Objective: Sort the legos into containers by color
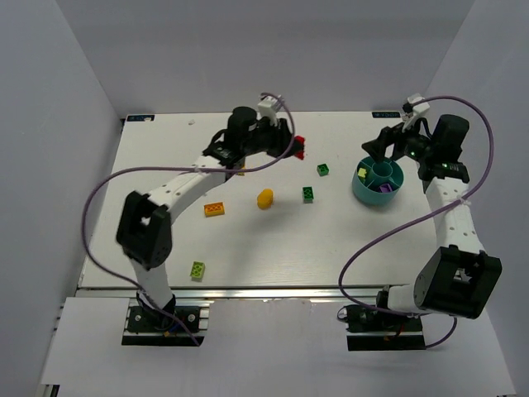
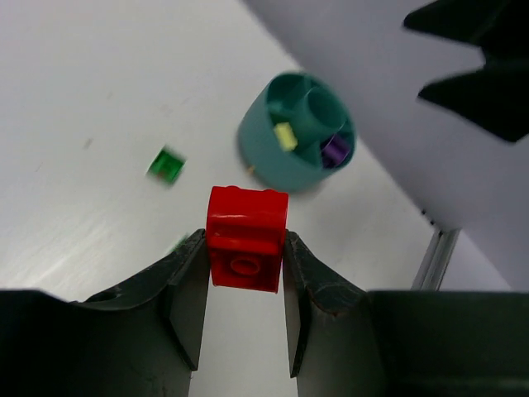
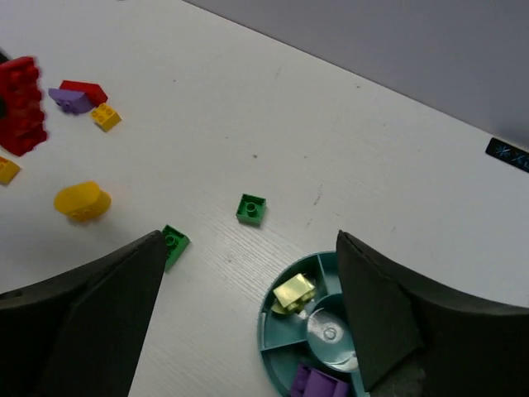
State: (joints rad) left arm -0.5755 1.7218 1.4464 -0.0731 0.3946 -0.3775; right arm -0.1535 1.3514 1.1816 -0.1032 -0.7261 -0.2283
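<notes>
My left gripper [image 1: 289,142] is shut on a red lego [image 2: 246,238], pinched between both fingers and held off the table at the back centre. The teal container [image 1: 378,186] stands at the right. It holds a pale yellow brick [image 3: 293,291] and a purple brick [image 3: 318,385] in separate compartments. My right gripper [image 1: 374,150] hangs open above the container's left rim with nothing between its fingers. Two green bricks [image 1: 323,169] [image 1: 307,193] lie between the arms. An orange-yellow oval piece [image 1: 264,198], an orange brick [image 1: 215,208] and a lime brick [image 1: 197,269] lie further left.
In the right wrist view a small purple piece [image 3: 70,99], a red piece [image 3: 83,89] and a yellow brick [image 3: 105,117] lie together by the left gripper. White walls close in the table on the left, back and right.
</notes>
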